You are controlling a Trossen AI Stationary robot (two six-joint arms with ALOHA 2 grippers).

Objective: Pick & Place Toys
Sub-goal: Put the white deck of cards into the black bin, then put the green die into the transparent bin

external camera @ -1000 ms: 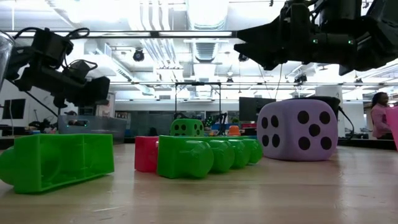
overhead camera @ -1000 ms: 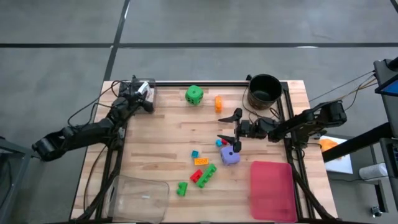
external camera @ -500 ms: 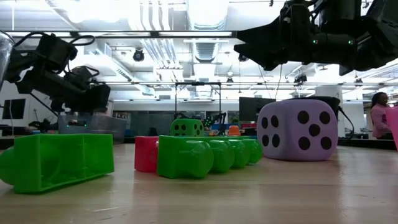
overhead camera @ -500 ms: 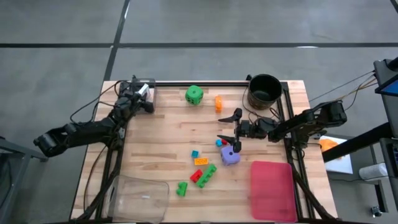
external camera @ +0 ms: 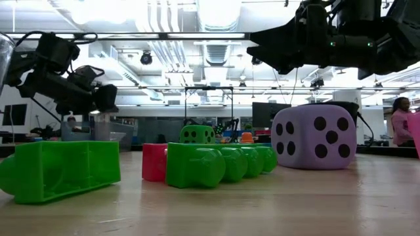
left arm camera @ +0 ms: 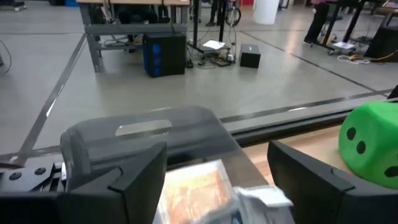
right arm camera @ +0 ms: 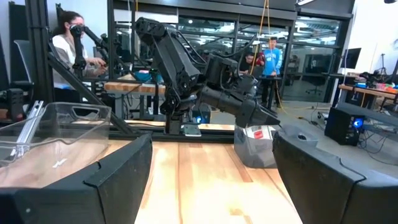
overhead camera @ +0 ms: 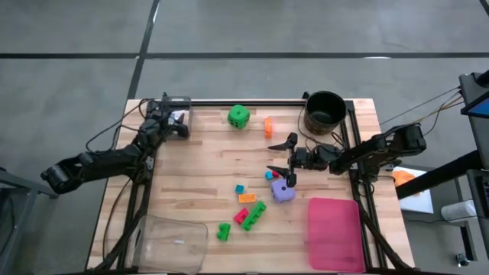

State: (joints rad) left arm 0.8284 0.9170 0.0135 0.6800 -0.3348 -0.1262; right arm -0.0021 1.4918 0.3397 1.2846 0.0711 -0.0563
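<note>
**Toys lying mid-surface; one card pack at the far-left bin**

Toys are sitting mostly in a loose group near the middle of the surface. At the far-left corner the left gripper (left arm camera: 214, 168) is hovering with its fingers apart. A card pack (left arm camera: 196, 186) is lying between them, inside a small clear bin (left arm camera: 143, 124). A larger clear bin (overhead camera: 172, 238) is standing at the near-left corner, with no toy showing in it. A green die (overhead camera: 238, 116) is sitting by the far edge. The bricks (overhead camera: 252, 214) are clustering nearer, beside the purple die (overhead camera: 283, 191). The right gripper (overhead camera: 281, 156) is hanging over that die, fingers spread, so this arm is the closer one. The bucket (overhead camera: 311, 114) and pink tray (overhead camera: 335, 221) are waiting at right, neither showing toys.
</note>
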